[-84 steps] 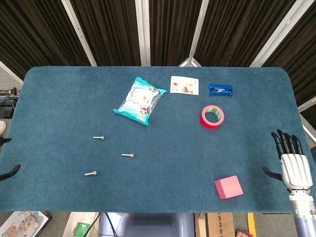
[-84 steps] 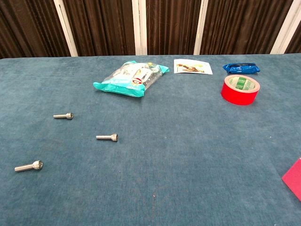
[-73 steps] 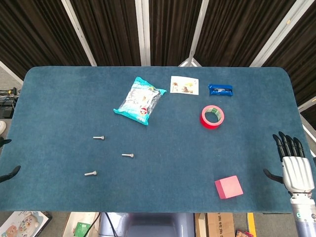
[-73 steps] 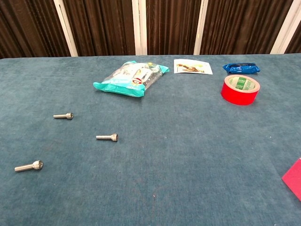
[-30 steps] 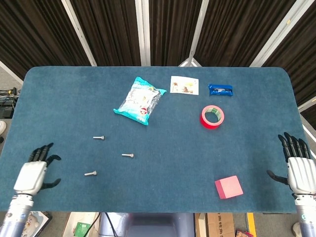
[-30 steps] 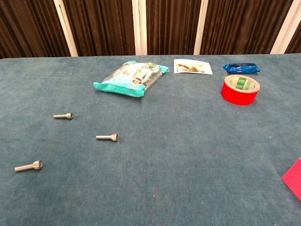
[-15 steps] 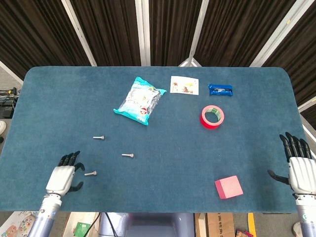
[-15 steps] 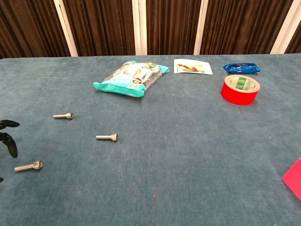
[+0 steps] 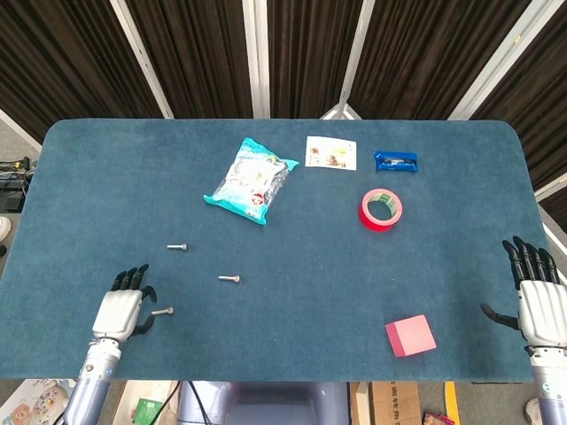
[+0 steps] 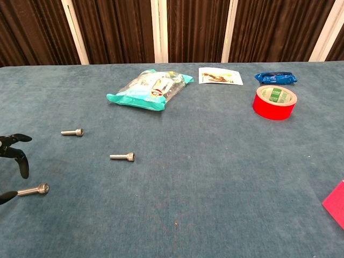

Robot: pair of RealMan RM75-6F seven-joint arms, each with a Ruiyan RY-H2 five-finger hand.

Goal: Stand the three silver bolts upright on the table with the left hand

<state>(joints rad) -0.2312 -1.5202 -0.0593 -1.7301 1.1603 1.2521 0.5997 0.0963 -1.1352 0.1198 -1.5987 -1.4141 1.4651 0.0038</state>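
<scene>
Head view: the left hand (image 9: 120,310), white-backed with black fingers spread and empty, sits near the front edge of the dark blue felt table (image 9: 106,177), just left of the nearest small silver bolt (image 9: 162,311). The middle silver bolt (image 9: 229,279) and the far silver bolt (image 9: 177,247) lie on their sides too, with bare felt all around them. The right hand (image 9: 538,305) hangs off the table's right edge, fingers apart, holding nothing. A pink foam block (image 9: 410,336) lies near the front right; a red tape roll (image 9: 381,209), a teal snack bag (image 9: 251,181), a printed card (image 9: 330,152) and a blue packet (image 9: 395,160) sit toward the back.

Chest view: only the left hand's black fingertips (image 10: 21,161) show at the left border, arched above the nearest bolt's shank; whether they touch it cannot be told. The right hand falls outside this view, and the block shows only as a corner.
</scene>
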